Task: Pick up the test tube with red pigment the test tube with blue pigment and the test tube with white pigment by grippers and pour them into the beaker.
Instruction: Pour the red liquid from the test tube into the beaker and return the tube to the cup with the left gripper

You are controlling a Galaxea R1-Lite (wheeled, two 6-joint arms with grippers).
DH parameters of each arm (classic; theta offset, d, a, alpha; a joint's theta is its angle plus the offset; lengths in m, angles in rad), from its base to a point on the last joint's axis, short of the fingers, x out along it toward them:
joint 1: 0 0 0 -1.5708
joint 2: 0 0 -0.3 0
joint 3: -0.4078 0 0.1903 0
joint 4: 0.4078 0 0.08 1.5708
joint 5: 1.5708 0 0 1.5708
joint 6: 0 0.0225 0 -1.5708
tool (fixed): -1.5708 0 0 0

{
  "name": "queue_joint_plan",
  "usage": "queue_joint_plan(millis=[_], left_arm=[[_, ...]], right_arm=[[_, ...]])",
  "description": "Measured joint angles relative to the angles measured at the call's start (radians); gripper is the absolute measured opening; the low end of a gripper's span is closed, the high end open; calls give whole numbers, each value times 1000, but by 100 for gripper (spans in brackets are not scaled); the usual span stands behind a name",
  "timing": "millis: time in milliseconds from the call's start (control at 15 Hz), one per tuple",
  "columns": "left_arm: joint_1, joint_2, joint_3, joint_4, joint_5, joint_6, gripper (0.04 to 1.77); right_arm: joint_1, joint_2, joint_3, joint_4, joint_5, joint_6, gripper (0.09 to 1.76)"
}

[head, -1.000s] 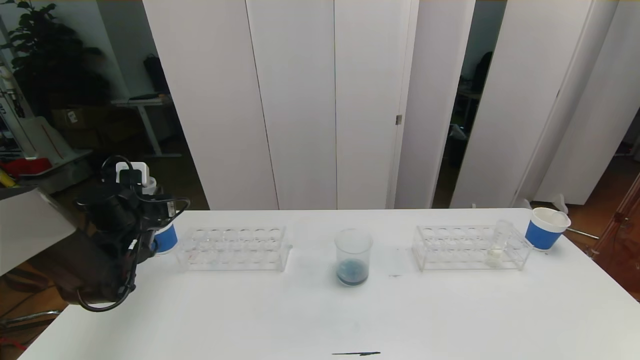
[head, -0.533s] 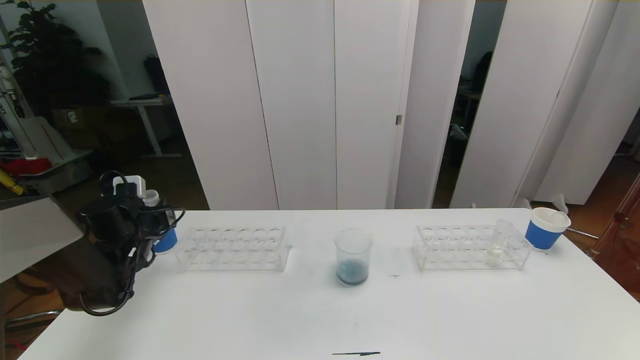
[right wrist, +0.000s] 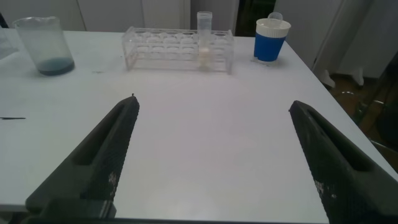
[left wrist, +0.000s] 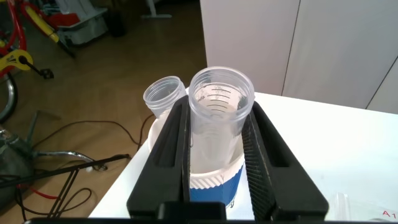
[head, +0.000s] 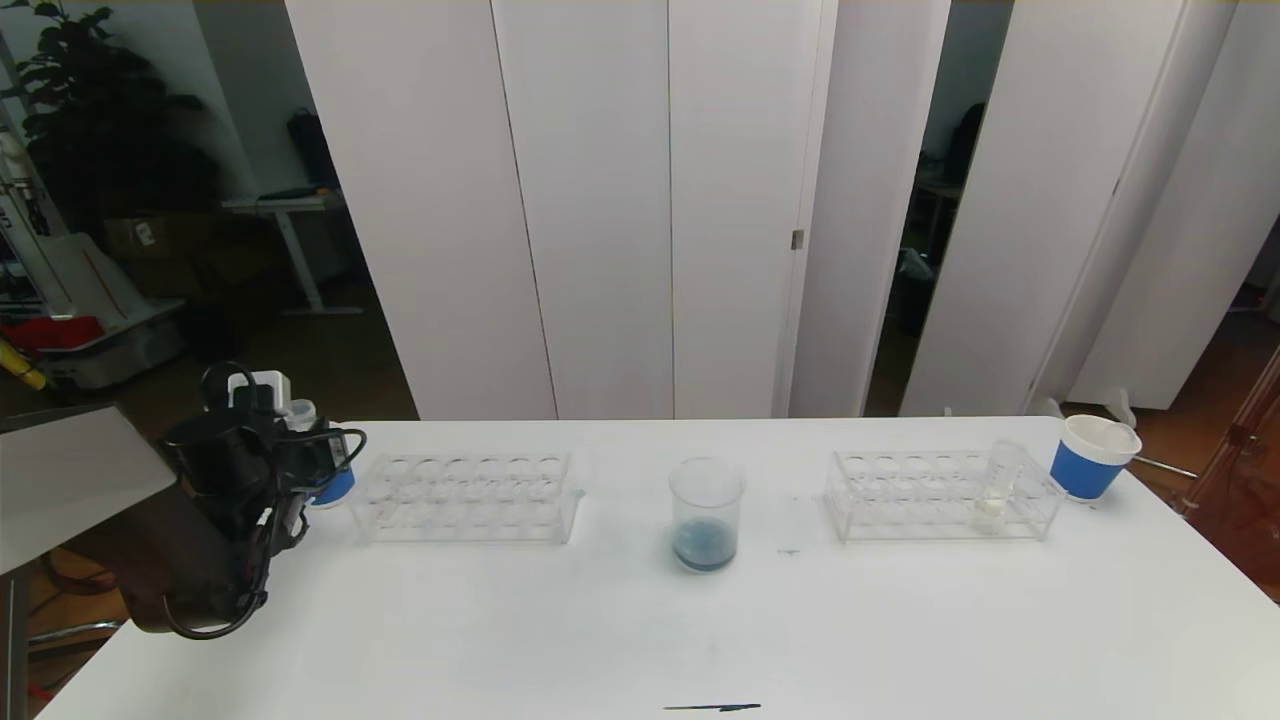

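The emptied tube (left wrist: 221, 115) is clamped by the left end effector (left wrist: 219, 134) over the blue paper cup (left wrist: 214, 183) at the bench's (head: 640, 620) left edge, apparently for discarding; the beaker (head: 707, 515) holds dark blue liquid; the test tube with white pigment (head: 997, 487) stands in the right rack (head: 940, 495), well apart from the wide-open right end effector (right wrist: 214, 134); next, that tube is to be gripped.

Bare table (right wrist: 205, 143) lies between and ahead of the right gripper's (right wrist: 211, 155) spread fingers. Farther ahead stands the rack (right wrist: 179, 47) with the white tube (right wrist: 204, 41).
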State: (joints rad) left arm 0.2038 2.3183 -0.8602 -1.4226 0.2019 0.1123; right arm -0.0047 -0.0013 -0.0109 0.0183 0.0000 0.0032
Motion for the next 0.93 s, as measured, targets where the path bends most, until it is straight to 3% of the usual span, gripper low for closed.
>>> queue_joint_plan(millis=[67, 200, 267, 333, 600, 933], left_arm=[[-1, -3, 0, -2, -3, -1, 79], [-7, -17, 0, -5, -20, 0, 148], [-10, -26, 1, -5, -22, 1, 169], [-15, -37, 1, -5, -23, 2, 175], [-28, -123, 13, 11, -25, 6, 175], [-61, -396, 93, 139, -26, 9, 175]], right_arm=[[0, 0, 0, 0, 0, 0, 173], [0, 0, 0, 0, 0, 0, 173], [0, 0, 0, 0, 0, 0, 173], [0, 0, 0, 0, 0, 0, 173], [0, 0, 0, 0, 0, 0, 173], [0, 0, 0, 0, 0, 0, 173]])
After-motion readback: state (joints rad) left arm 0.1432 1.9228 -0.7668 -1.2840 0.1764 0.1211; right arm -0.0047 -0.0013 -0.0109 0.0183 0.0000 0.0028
